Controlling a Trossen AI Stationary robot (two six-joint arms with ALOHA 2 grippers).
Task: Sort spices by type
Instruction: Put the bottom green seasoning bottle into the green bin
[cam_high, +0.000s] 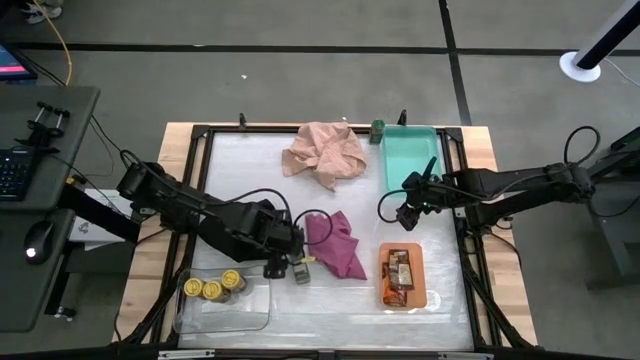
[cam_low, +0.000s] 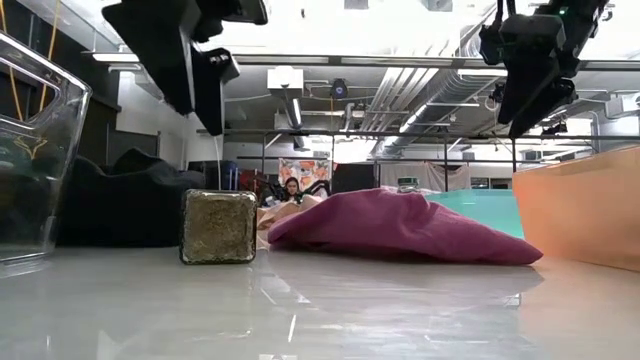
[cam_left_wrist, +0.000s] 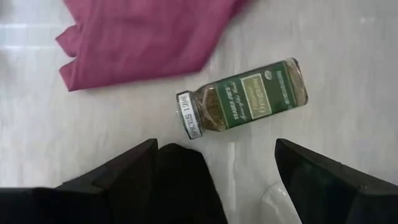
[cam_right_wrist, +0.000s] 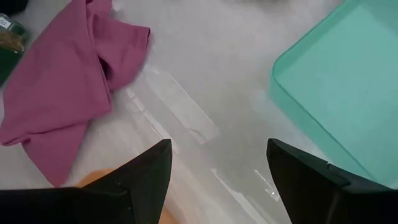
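A dark-green spice jar (cam_left_wrist: 242, 99) lies on its side on the table beside the magenta cloth (cam_high: 335, 245), and shows end-on in the low view (cam_low: 218, 227). My left gripper (cam_left_wrist: 242, 180) hovers open just above it (cam_high: 283, 265) without touching. Three yellow-lidded jars (cam_high: 211, 289) stand in the clear tray (cam_high: 250, 318). Brown-orange packets (cam_high: 401, 272) lie in the orange tray (cam_high: 419, 297). A second small dark-green jar (cam_high: 378, 127) stands at the teal tray's far left corner. My right gripper (cam_right_wrist: 217, 180) hangs open above the table (cam_high: 408, 218), between the teal and orange trays.
The teal tray (cam_high: 410, 160) sits at the far right. A pink cloth (cam_high: 325, 150) is bunched near the far edge. The magenta cloth (cam_right_wrist: 56, 93) lies in the middle, right of the lying jar. Bare table surface shows between the cloths and at the near edge.
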